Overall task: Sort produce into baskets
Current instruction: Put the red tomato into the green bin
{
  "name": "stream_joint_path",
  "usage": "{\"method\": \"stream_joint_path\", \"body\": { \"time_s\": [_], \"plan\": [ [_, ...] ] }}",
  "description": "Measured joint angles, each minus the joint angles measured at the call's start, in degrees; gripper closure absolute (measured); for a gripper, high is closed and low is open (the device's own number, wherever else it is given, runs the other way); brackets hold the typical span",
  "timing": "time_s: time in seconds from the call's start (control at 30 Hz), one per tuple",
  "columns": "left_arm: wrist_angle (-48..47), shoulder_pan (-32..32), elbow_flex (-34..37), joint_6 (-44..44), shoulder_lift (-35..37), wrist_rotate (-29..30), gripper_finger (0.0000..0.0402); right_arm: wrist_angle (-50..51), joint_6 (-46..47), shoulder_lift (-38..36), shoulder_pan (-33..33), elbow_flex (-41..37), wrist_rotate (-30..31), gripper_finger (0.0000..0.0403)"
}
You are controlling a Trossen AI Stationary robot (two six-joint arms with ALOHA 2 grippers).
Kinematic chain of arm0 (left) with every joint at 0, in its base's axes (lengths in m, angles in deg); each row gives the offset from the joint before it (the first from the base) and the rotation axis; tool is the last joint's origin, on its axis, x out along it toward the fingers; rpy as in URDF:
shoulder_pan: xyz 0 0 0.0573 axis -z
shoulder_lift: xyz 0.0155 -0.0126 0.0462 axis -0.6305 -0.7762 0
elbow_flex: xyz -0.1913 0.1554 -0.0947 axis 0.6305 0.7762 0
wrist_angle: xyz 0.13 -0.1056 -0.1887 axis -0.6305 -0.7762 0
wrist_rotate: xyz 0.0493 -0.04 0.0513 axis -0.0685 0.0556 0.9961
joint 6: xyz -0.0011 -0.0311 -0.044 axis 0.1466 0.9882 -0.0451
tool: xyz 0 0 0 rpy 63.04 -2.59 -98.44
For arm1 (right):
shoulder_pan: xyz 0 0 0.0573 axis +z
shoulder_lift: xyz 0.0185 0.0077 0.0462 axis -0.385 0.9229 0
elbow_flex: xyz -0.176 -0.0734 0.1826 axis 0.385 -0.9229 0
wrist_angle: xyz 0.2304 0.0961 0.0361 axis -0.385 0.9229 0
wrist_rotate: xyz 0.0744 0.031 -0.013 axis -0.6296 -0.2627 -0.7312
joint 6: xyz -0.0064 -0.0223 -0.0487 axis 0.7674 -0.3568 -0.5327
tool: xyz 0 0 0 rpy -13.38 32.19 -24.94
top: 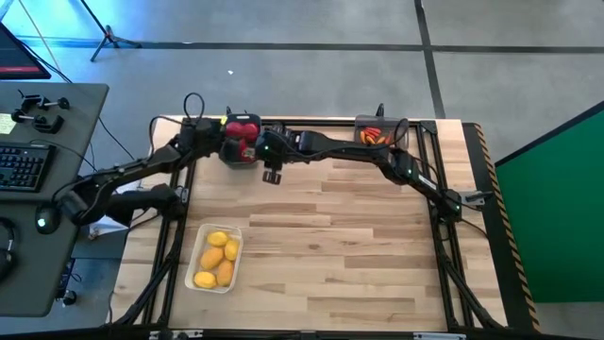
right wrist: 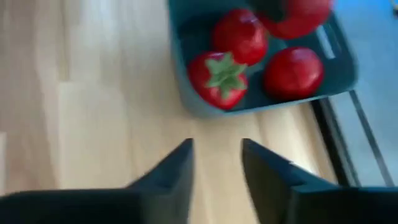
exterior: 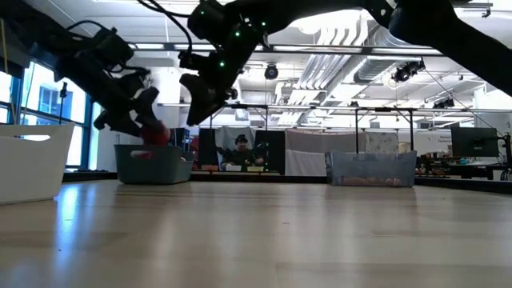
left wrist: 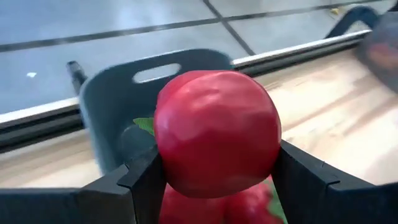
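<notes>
Held now: one round red tomato (left wrist: 216, 132), glossy, a sliver of green leaf showing at its side, clenched between the fingers (left wrist: 144, 186) of the left gripper (top: 229, 146). It hangs just above the dark blue-grey bin (top: 242, 151) at the far edge of the surface (top: 330, 236), near the left rear corner.

Inside that bin, three more red tomatoes (right wrist: 239, 34) lie close together; one shows its green star-shaped top facing up. Bin has a handle slot in its end wall. Its far side sits right against the surface's rear rail, with floor beyond.

Right gripper (top: 273, 174) hovers just beside the bin on its right side, over bare wood, fingers (right wrist: 176, 167) apart with nothing between them. Both arms crowd the same rear corner, close to each other.

Translucent smoky grey bin (top: 375, 135) stands further right along the rear edge, holding small orange-red pieces (top: 376, 138); apart from the blue bin. White tray (top: 218, 258) sits near the front left of the surface, well apart from the others, holding yellow-orange lemon-like ovals (top: 216, 257) in a loose heap.

Middle and right front of the surface are open wood. Black frame rails run along the left and right sides.
</notes>
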Motion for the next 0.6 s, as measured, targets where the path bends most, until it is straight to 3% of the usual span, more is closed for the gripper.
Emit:
{"method": "stream_joint_path", "body": {
  "time_s": [0.1,0.17,0.33,0.47,0.6],
  "plan": [
    [0.4,-1.7,-1.9,-0.4,-3.2,0.0,0.0174,-1.3,-0.5,0.0,-0.6,0.0,0.0,0.0364],
    [0.2,-2.6,-3.1,-1.3,-5.4,0.6,0.0174,-1.8,-0.1,0.0,-0.6,0.0,-0.1,0.0392],
    [-1.1,-3.7,-6.2,-1.9,-10.4,1.4,0.0171,-2.0,0.3,0.0,-0.6,0.0,0.0,0.0378],
    [-1.4,-3.8,-7.2,-2.1,-12.2,2.0,0.0149,-2.5,0.1,0.0,-0.9,-0.5,0.0,0.0398],
    [-1.4,-3.8,-7.4,-3.3,-12.0,3.7,0.0129,-8.2,1.2,-0.2,-1.3,-7.9,0.0,0.0398]
  ]
}}
